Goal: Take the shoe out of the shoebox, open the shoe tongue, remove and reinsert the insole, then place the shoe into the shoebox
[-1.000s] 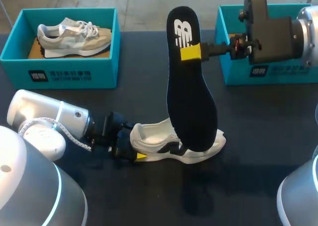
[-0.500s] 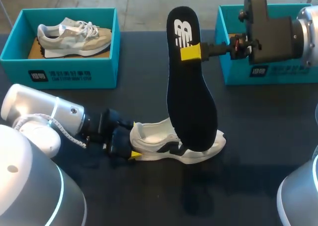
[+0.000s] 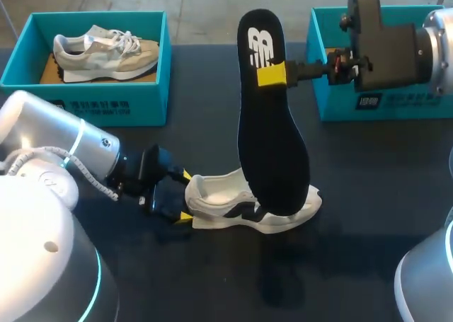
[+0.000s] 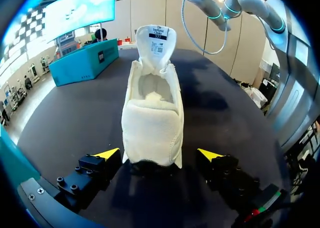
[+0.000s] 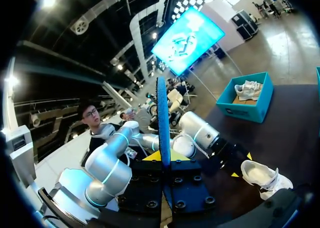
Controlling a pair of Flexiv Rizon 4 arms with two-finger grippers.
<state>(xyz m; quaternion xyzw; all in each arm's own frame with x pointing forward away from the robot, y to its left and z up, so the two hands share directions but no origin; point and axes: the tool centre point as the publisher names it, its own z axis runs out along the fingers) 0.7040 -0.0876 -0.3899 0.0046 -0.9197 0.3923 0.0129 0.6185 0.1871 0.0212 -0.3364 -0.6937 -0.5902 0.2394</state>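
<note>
A white shoe (image 3: 248, 210) lies on its sole on the black table (image 3: 375, 194), heel toward my left arm. My left gripper (image 3: 186, 196) is open at the heel, one yellow tip on each side. In the left wrist view the shoe's heel (image 4: 152, 123) stands just ahead of the open left gripper (image 4: 158, 155), and neither finger touches it. The black insole (image 3: 272, 124) hangs upright above the shoe. My right gripper (image 3: 272, 75) is shut on it near its heel end. In the right wrist view the insole (image 5: 163, 115) shows edge-on in the shut right gripper (image 5: 163, 161).
A teal shoebox (image 3: 106, 104) at the back left holds a grey and beige shoe (image 3: 106, 52). A second teal shoebox (image 3: 333, 102) stands at the back right, partly behind my right arm. Bare tabletop lies in front of and to the right of the white shoe.
My left arm has swung its wrist round and moved back and up, so the open fingers are now just behind the shoe's heel. The right arm, the insole and the shoe have stayed in place.
</note>
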